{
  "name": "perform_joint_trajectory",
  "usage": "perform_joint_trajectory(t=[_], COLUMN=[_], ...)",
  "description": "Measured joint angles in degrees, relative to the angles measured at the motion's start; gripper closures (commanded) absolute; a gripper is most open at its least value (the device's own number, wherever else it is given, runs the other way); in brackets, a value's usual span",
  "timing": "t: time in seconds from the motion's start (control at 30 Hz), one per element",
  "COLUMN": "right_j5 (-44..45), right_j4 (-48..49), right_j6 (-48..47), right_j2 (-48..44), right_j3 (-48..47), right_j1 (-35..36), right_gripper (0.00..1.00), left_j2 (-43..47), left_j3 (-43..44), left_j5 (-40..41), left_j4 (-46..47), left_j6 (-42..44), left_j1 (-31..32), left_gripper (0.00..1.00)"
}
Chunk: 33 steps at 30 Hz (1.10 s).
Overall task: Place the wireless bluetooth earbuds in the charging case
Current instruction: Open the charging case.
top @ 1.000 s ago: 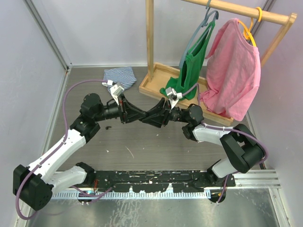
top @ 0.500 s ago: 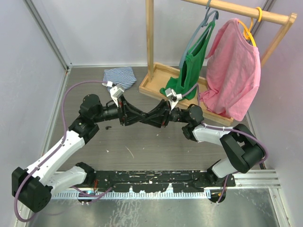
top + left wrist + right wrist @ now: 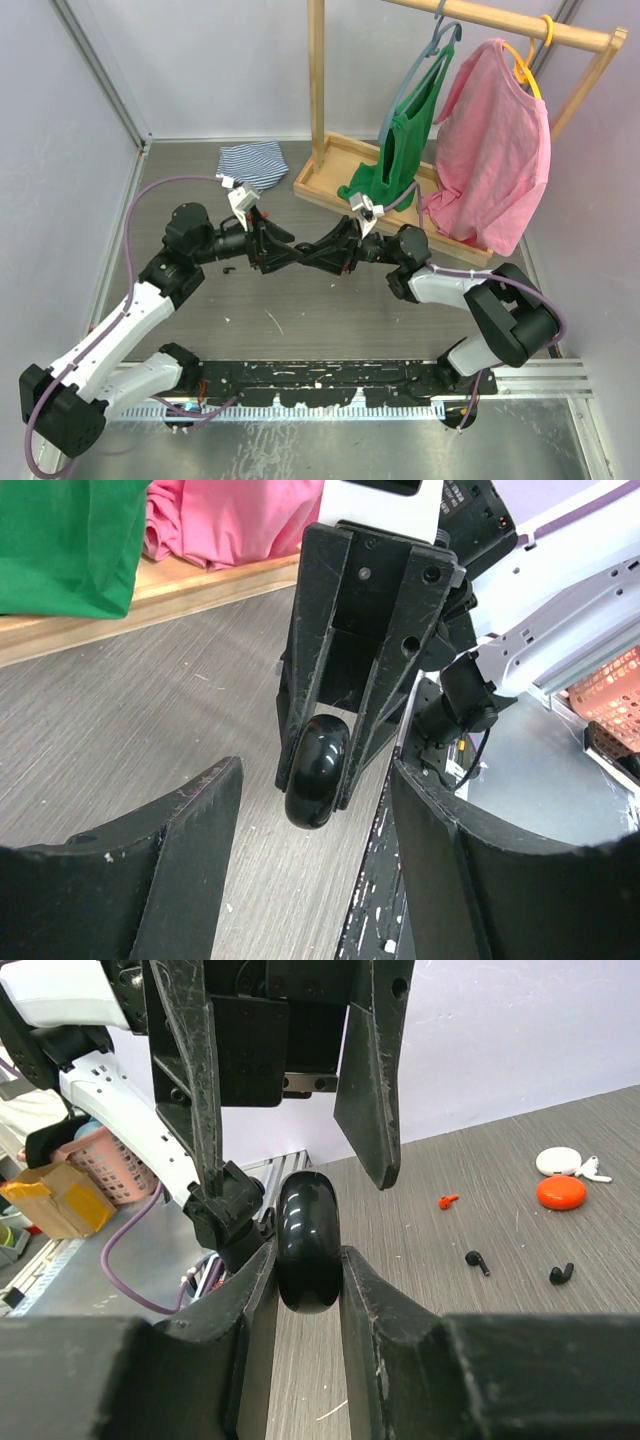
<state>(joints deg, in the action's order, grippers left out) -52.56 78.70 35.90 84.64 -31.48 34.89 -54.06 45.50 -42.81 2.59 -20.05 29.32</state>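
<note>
My right gripper (image 3: 308, 1260) is shut on a glossy black charging case (image 3: 308, 1235), held on edge above the table. The case also shows in the left wrist view (image 3: 318, 770), clamped between the right gripper's fingers. My left gripper (image 3: 272, 248) faces it tip to tip, open and empty, a short way back from the case. On the table lie an orange earbud (image 3: 447, 1201), two black earbuds (image 3: 478, 1261) (image 3: 562, 1274) and a white earbud (image 3: 595, 1170). Whether the case's lid is open cannot be told.
A white round case (image 3: 558, 1161) and an orange round case (image 3: 561, 1192) lie by the buds. A wooden clothes rack (image 3: 330, 175) with a green top (image 3: 400, 150) and a pink shirt (image 3: 495, 150) stands at the back right. A striped cloth (image 3: 252, 160) lies at the back.
My left gripper has opened and drawn back slightly to the left, still tip to tip with the right gripper. The right gripper keeps hold of the black case.
</note>
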Motion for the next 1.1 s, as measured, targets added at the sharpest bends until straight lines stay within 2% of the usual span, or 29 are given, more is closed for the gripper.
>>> perform_joint_trajectory(t=[0.47, 1.1], right_j5=[1.11, 2.99], right_j4=[-1.2, -5.18], right_j6=[-2.16, -8.26], right_j2=[-0.76, -3.65], right_j3=[0.55, 2.21], right_j1=[0.42, 1.03], right_gripper=[0.99, 0.99], left_j2=[-4.11, -4.11], left_j3=[-0.22, -0.31], left_j5=[2.69, 6.4], left_j4=[-0.28, 0.68], left_j6=[-0.42, -7.65], left_j1=[0.96, 1.11], left_gripper=[0.39, 0.4])
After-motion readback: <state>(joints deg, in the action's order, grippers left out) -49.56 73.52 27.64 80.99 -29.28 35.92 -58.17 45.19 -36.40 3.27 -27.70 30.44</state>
